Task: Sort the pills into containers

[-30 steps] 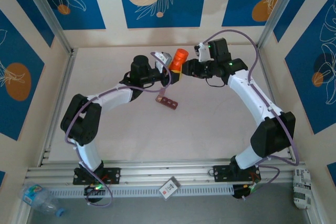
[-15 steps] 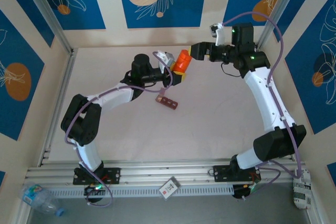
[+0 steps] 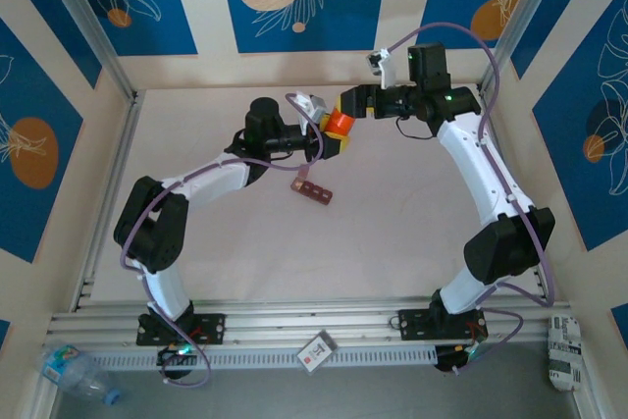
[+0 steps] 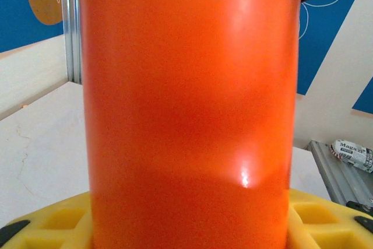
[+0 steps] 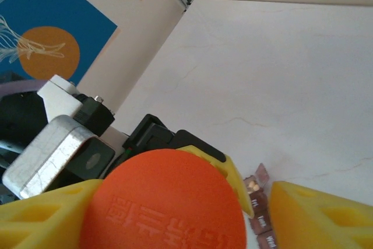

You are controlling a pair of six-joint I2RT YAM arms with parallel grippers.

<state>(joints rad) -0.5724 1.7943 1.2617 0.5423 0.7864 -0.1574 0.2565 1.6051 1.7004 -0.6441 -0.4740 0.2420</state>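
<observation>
Left gripper [image 3: 332,135] clamps the orange bottle [image 3: 339,123]; right gripper [image 3: 348,108] (jaws spread) straddles its cap [image 5: 169,202]; containers [image 3: 314,190] lie nearby.

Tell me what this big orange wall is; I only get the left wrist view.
Observer: An orange bottle, gripped by the left tool.
Operator: Is anything at its top?
Observer: The right tool straddles the cap, open, with one side clear of it.
Operator: What else is down there?
Observer: The containers, a dark strip of compartments, lie on the table, apart from both tools.
</observation>
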